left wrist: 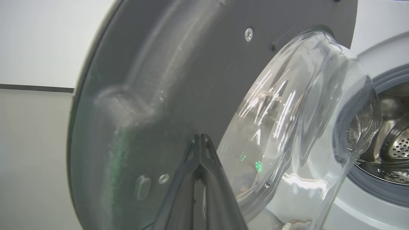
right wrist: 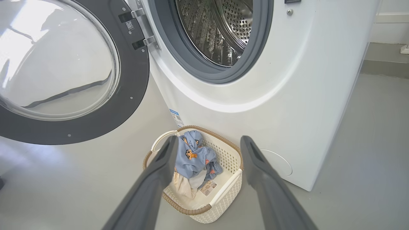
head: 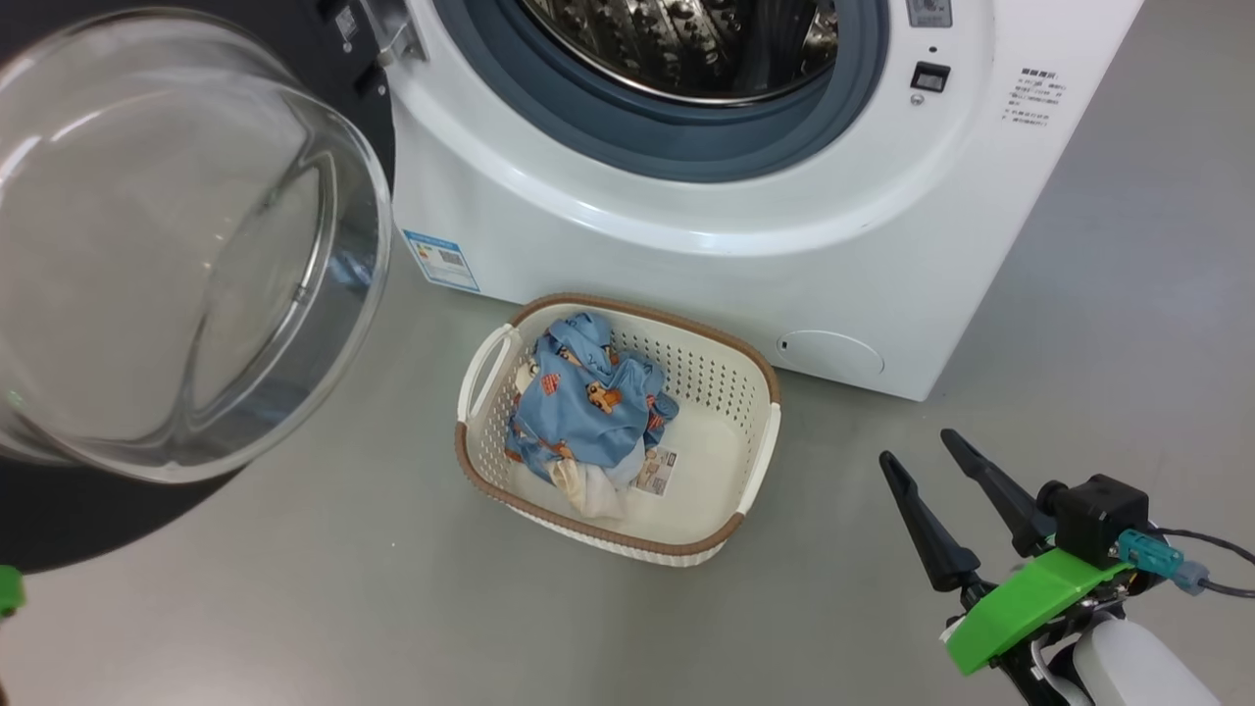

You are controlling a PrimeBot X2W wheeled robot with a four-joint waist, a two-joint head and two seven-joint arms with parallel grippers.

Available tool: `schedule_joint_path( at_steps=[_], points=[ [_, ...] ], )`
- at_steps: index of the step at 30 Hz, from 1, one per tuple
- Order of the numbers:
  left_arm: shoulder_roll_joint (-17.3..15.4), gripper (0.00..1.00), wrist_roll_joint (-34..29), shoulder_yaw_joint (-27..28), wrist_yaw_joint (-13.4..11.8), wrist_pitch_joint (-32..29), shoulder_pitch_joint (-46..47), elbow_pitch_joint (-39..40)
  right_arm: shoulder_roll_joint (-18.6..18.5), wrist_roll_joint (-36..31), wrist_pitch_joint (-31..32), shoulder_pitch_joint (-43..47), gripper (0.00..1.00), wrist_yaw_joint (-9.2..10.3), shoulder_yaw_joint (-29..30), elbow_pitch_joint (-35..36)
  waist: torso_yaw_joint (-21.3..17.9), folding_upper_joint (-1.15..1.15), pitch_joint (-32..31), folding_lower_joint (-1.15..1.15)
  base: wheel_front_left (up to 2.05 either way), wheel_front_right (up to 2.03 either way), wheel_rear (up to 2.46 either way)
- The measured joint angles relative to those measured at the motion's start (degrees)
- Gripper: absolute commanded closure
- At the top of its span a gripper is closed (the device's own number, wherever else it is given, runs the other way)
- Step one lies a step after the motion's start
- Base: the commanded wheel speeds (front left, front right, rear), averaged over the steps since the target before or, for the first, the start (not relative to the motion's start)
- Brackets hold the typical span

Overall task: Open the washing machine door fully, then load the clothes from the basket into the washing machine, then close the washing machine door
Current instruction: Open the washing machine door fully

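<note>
A smooth pale grey floor (head: 324, 628) is spreading from near to far, and it is taking a soft, even sheen from the room's light, with only faint, blurred shadows lying on it. Off to the left a plain white wall (left wrist: 44, 38) is rising, and a thin dark strip (left wrist: 35, 88) is running level beneath it. Whether the dull surface under that strip is floor or lower wall is hard to tell. Far to the right a white skirting board (right wrist: 391, 24) is edging the room, with a darker grey band (right wrist: 383, 60) lying just below it.
</note>
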State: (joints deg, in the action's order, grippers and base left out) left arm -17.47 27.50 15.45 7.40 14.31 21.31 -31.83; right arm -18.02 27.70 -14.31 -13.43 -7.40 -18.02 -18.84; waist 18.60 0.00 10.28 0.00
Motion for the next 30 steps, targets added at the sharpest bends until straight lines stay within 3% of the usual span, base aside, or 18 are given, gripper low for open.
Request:
schedule_joint_path(
  at_steps=[11, 23, 28, 30],
  points=[
    [-3.2, 1.0, 0.5, 0.4, 0.0, 0.2, 5.0, -5.1, -0.1, -0.9, 0.0, -1.6, 0.0, 0.0, -0.1, -0.5, -0.6, 0.0, 2.3, 0.0, 0.0, 0.0, 0.0],
    [-2.6, 1.0, 2.5, 0.1, 0.0, 0.2, 4.0, -4.2, -0.2, -0.9, 0.0, -2.2, 0.0, 0.0, 0.1, -0.4, -1.0, 0.0, 0.6, 0.0, 0.0, 0.0, 0.0],
    [-1.9, 0.78, 2.5, 0.0, 0.0, 0.2, 0.8, -2.0, -0.2, -0.9, 0.0, -1.9, 0.0, 0.0, 0.3, -0.3, -1.2, 0.0, -0.8, 0.0, 0.0, 0.0, 0.0],
    [-1.4, 0.82, 2.5, -0.6, 0.0, 0.2, -0.9, -0.6, -0.2, -0.8, 0.0, -1.7, 0.0, 0.0, 0.3, -0.2, -1.4, 0.0, -1.5, 0.0, 0.0, 0.0, 0.0]
  ],
)
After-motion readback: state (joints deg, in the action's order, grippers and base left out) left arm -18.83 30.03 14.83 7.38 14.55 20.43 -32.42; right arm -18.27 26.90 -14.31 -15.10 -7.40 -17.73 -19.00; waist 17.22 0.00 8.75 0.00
